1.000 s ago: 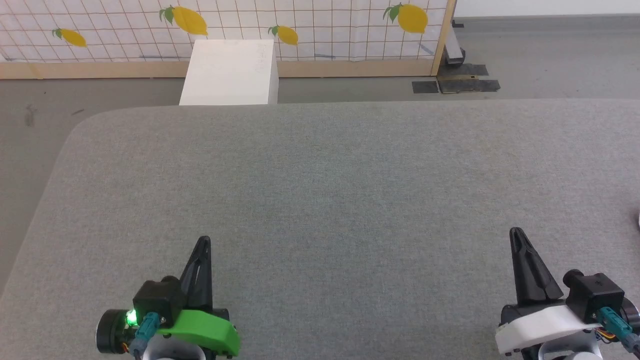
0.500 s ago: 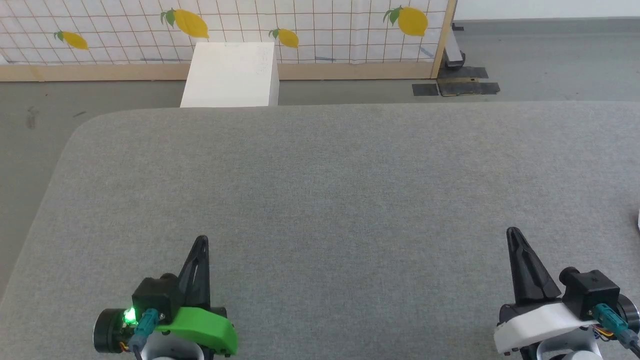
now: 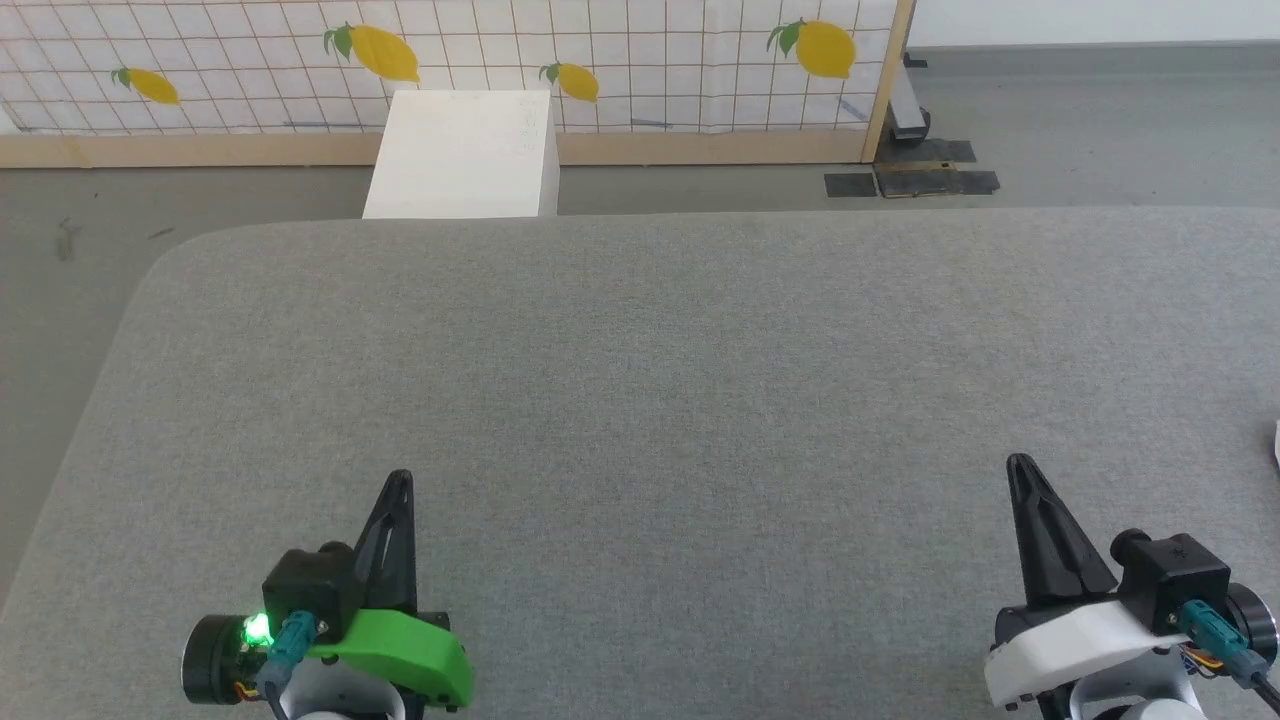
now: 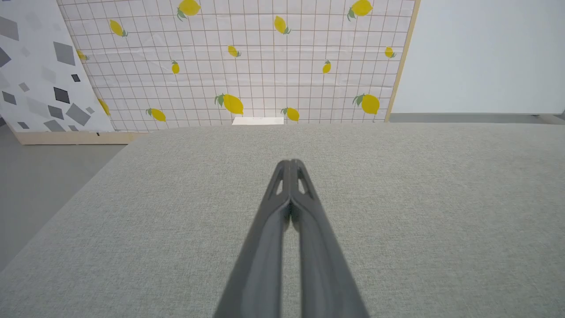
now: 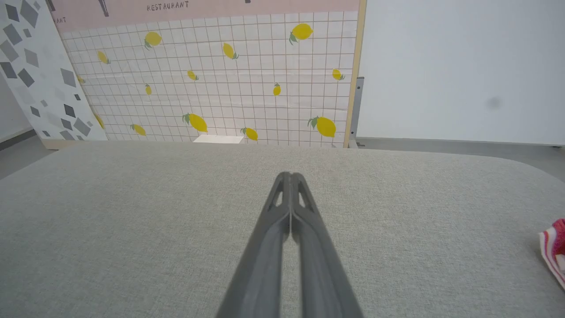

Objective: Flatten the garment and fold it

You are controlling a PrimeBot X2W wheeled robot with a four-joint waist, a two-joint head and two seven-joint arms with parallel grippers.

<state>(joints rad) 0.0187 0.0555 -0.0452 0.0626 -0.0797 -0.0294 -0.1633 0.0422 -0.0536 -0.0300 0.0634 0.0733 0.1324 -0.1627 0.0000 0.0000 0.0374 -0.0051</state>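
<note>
Though mostly off-frame, garment (image 5: 557,251) with red-and-white striped edge; left gripper (image 3: 401,478), right gripper (image 3: 1018,463) both closed.

We catch just a red-and-white striped corner of the garment (image 5: 554,249) at the right edge of the right wrist view, the rest cut off. In the head view a pale sliver (image 3: 1277,445) pokes in at the right edge, too small for us to tell what it is. The table (image 3: 640,350) runs out past the right and bottom edges. Its far rim hides the foot of the white box (image 3: 462,150), whose faint marks are too small to read. The bottom edge clips the bodies of the left gripper (image 3: 400,480) and right gripper (image 3: 1018,462).
</note>
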